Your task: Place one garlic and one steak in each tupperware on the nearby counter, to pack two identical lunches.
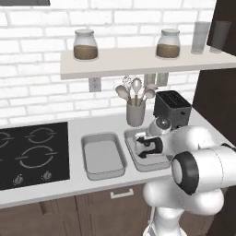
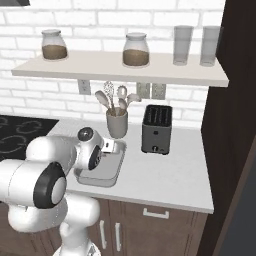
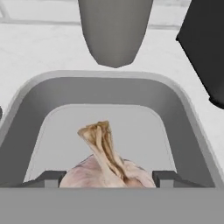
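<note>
One garlic [image 3: 107,168] sits clamped in your gripper [image 3: 107,179] – release it low inside the right tupperware [image 3: 183,113], not from height.

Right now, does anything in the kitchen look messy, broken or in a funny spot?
Nothing stands out. The whitish-pink garlic bulb sits between the claw's dark fingertips, over the right shallow grey rectangular tupperware tray. The matching left tray lies square on the pale counter. Nothing is spilled or tipped.
</note>
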